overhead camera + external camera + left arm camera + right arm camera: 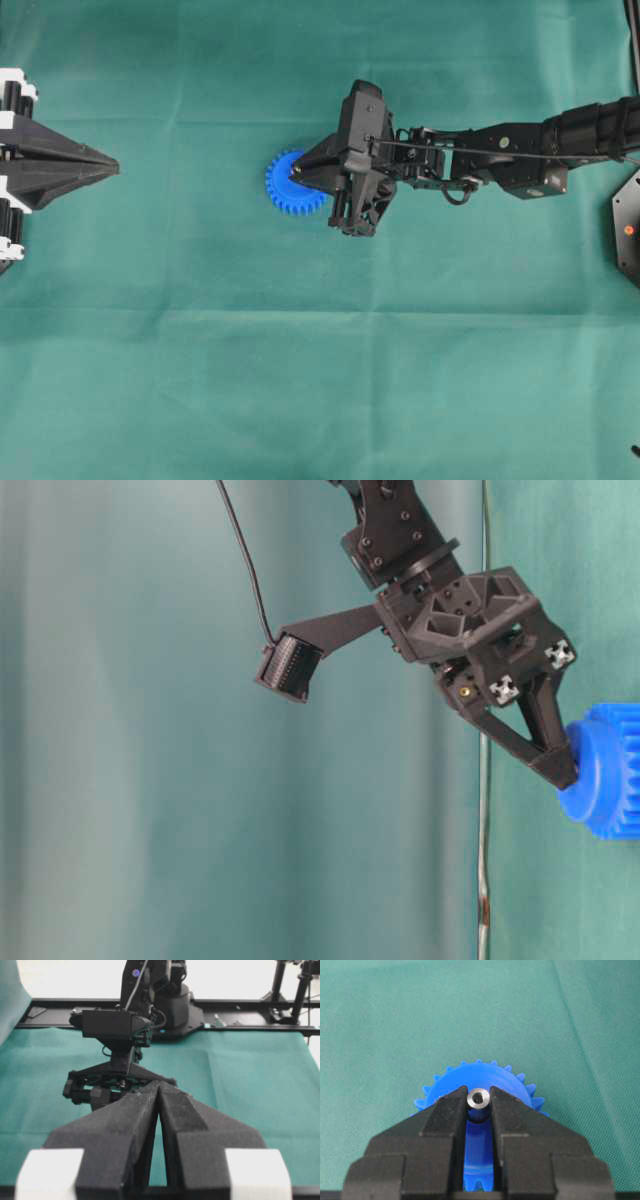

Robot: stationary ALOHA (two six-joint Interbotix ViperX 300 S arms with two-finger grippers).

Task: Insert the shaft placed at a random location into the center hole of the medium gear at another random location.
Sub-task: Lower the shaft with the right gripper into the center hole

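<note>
The blue medium gear (288, 183) lies flat on the green cloth, partly under my right gripper (300, 172). In the right wrist view the right gripper (479, 1100) is shut on the shaft (479, 1098), a small grey pin with a shiny ring-shaped end, held upright over the middle of the gear (485, 1077). The center hole is hidden under the pin and fingers. In the table-level view the fingertips (560, 768) touch the gear's raised hub (590, 775). My left gripper (112, 168) is shut and empty at the far left; it also shows in the left wrist view (159, 1086).
Green cloth (320, 380) covers the table. The right arm (520, 150) stretches in from the right edge. A black base with a red dot (628, 228) sits at the right edge. A black rail and arm base (170, 1005) stand at the back in the left wrist view.
</note>
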